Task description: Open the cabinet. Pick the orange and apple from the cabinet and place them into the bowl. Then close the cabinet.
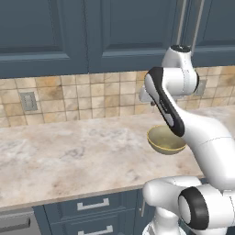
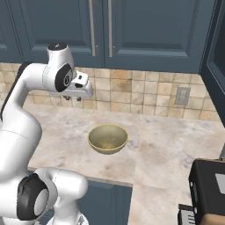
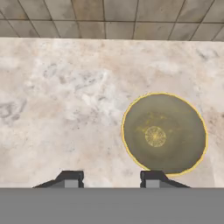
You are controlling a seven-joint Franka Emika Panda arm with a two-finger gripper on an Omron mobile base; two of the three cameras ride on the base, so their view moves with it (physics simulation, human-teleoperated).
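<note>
**Jaws apart above the table, bowl below them**

The jaws (image 3: 111,178) stand apart and hold nothing; between their two dark tips only the marbled table (image 3: 61,109) shows. The bowl (image 3: 164,133) sits on the table below the jaws and a little to the side of one tip, upright, with nothing inside it. In the right base view the jaws (image 2: 74,99) hang near the tiled wall (image 2: 132,94), higher than the bowl (image 2: 108,139) and apart from it. The cabinet (image 2: 132,30) is above the jaws, its doors shut, the two long handles (image 2: 92,27) side by side.
</note>
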